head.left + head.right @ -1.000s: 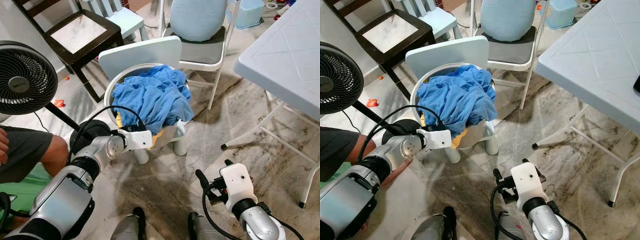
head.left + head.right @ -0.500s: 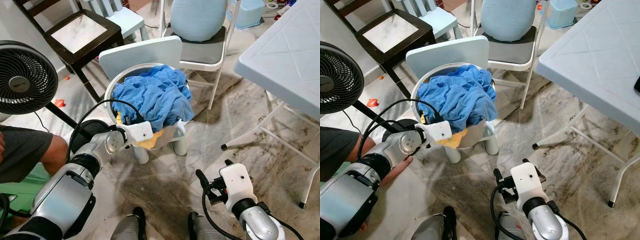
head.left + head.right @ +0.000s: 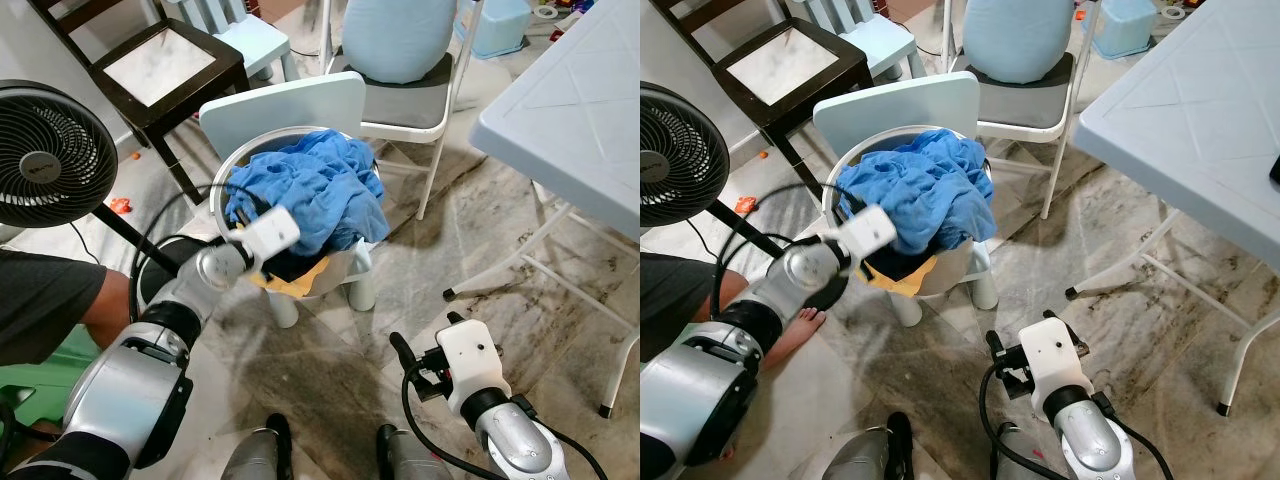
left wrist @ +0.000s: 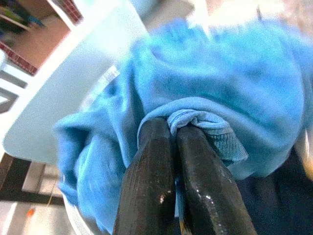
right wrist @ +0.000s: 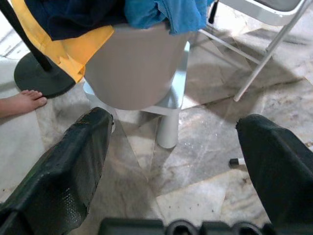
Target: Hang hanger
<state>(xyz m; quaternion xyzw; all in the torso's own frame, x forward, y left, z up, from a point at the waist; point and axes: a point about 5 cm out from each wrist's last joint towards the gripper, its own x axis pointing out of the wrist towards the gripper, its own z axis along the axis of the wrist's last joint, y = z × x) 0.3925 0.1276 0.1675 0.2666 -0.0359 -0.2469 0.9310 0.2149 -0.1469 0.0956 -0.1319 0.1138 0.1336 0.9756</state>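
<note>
Left claw [image 4: 168, 147] pinching blue cloth [image 4: 220, 93]

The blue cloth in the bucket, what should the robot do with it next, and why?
Probably lift it a little higher. The left gripper has its jaws pinched shut on a fold of the blue cloth, but most of it still lies heaped in the white bucket on the small chair. The right gripper hangs open well above the floor.
</note>
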